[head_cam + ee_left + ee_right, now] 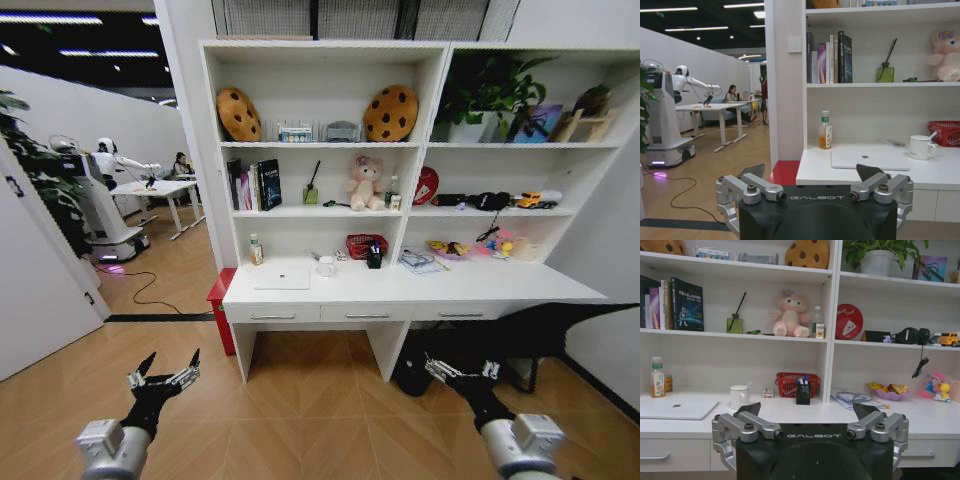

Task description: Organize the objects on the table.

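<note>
Standing against the wall under a white shelf unit, the long white desk (pixel 420 290) is seen with a flat top, white panel legs and three shallow drawers in a row, each with a slim metal handle. A closed silver laptop (pixel 281 278) lies flat toward the desk's left end, with a small juice bottle (pixel 256 249) behind it near the back wall. Just beside the laptop a white mug (pixel 326 265) is placed, and further right a red mesh basket (pixel 365 244) with a black pen holder (pixel 803 392) in front of it (blue and white pens stick out of the top). A stack of papers (pixel 421 262) and a shallow bowl of small colourful items (pixel 887 390) are set toward the right end.

On the shelf above, a row of books (pixel 254 185), a reed diffuser (pixel 311 190), a pink plush bear (pixel 366 183) and a red round tin (pixel 426 185) are lined up. Two cookie-shaped cushions are counted on the top shelf, next to a potted plant (pixel 480 95). A red cabinet (pixel 221 300) stands on the floor against the desk's left leg.

Both grippers are held higher than the desk top, well apart from the desk. The left gripper (pixel 165 372) is spread wide with nothing between its fingers; the right gripper (pixel 462 368) is likewise spread and grasps nothing
</note>
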You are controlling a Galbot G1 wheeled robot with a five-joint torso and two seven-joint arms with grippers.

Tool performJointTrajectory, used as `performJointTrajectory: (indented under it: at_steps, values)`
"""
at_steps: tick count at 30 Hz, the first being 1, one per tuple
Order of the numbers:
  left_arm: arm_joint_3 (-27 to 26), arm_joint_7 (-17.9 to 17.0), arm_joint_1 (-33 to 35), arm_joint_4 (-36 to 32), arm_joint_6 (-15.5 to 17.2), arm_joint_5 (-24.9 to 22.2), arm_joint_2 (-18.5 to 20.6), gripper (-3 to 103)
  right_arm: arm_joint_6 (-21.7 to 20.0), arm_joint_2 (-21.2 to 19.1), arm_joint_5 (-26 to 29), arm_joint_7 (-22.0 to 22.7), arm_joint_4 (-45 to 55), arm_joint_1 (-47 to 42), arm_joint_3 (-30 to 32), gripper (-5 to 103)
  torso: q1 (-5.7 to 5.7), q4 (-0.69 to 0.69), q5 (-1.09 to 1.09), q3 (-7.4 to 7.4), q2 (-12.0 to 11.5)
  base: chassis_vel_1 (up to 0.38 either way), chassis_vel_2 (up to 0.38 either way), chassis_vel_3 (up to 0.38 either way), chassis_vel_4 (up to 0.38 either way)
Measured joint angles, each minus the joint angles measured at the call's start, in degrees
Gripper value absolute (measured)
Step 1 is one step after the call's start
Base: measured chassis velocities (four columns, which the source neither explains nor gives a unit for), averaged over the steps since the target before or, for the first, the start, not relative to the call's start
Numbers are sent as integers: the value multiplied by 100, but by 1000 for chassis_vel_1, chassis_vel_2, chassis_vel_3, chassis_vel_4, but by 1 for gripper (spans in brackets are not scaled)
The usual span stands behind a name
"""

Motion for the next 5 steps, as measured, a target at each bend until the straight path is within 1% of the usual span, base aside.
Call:
performJointTrajectory:
  at_steps: [5]
  values:
    - [0,0,0,0,0,0,0,100,-1,-1,2,0,-2,1,-2,100,0,0,0,0,0,0,0,0,0]
